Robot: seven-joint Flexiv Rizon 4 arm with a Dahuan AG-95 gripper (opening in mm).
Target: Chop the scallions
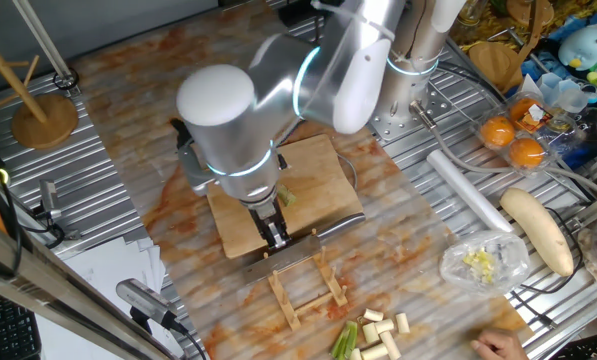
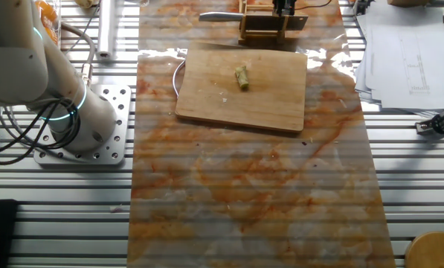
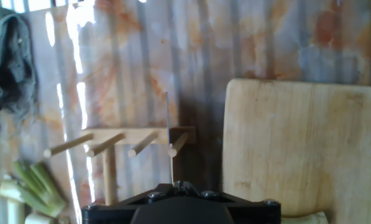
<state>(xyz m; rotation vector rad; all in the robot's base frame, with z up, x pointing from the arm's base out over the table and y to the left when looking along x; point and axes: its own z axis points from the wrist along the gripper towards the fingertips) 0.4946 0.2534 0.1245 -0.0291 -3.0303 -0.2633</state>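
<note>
1. The gripper (image 1: 277, 236) is seen above the knife rack (image 1: 308, 285); its jaws are nearly closed.
2. One scallion piece (image 2: 242, 76) lies on the wooden board (image 2: 266, 104).
3. Further scallions (image 1: 373, 335) are piled beyond the rack.

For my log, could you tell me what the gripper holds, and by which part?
The knife, by its blade: the gripper sits at the wooden rack, in line with the knife, its jaws nearly closed.
</note>
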